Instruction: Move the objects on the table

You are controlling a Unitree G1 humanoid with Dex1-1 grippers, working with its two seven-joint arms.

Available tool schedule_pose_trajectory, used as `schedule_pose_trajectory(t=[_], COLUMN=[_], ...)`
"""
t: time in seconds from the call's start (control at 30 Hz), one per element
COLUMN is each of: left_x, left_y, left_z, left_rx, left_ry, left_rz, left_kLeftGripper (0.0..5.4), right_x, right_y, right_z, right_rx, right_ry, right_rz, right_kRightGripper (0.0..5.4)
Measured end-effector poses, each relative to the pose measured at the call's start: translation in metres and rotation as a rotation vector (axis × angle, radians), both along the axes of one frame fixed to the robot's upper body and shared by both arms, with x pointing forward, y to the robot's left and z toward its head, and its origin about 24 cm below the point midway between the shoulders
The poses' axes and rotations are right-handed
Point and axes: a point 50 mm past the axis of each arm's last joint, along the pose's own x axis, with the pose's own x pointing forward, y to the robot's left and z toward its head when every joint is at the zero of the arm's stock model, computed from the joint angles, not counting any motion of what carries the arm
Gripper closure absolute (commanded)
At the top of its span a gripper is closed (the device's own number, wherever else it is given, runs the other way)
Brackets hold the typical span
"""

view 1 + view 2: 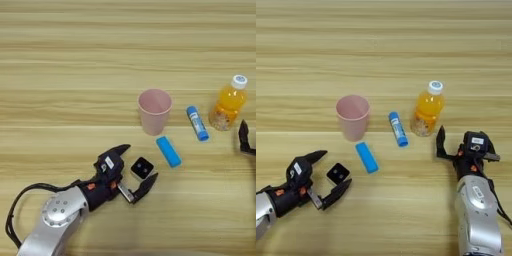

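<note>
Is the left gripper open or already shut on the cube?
Open. The left gripper has its two fingers spread on either side of the small cube, with gaps showing, so nothing is clamped.

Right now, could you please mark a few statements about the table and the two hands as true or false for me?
1. The pink cup stands upright with its mouth open upward. True.
2. The left hand is shut on the orange juice bottle. False: its fingers are spread open around the small white cube with a black top, not yet closed on it.
3. The light-blue bar lies inside the cup. False: it lies flat on the table, just in front of the cup.
4. The blue tube lies between the cup and the bottle. True.
5. The right hand sits near the bottle, holding nothing. True.
</note>
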Motion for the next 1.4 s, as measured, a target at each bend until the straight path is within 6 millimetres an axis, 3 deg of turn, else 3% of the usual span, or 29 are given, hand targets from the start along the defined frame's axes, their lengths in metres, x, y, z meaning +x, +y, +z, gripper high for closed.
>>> schedule_pose_trajectory(t=[0.53,0.9,1.4], left_x=[-0.006,0.004,0.01], left_y=[-0.002,-0.005,-0.003], left_z=[-0.014,-0.018,-0.022], left_rx=[0.082,0.123,0.134], left_ry=[0.083,0.073,0.078], left_rz=[-0.036,-0.044,-0.007], left_kLeftGripper=[0.0,0.0,1.33], right_x=[0.001,0.001,0.001], right_y=[0.003,0.005,0.005], right_z=[0.003,0.004,0.005], right_rx=[0.006,0.013,0.014], right_ry=[-0.003,-0.009,-0.016], right_rz=[0.007,0.008,0.009], right_kRightGripper=[0.02,0.02,0.0])
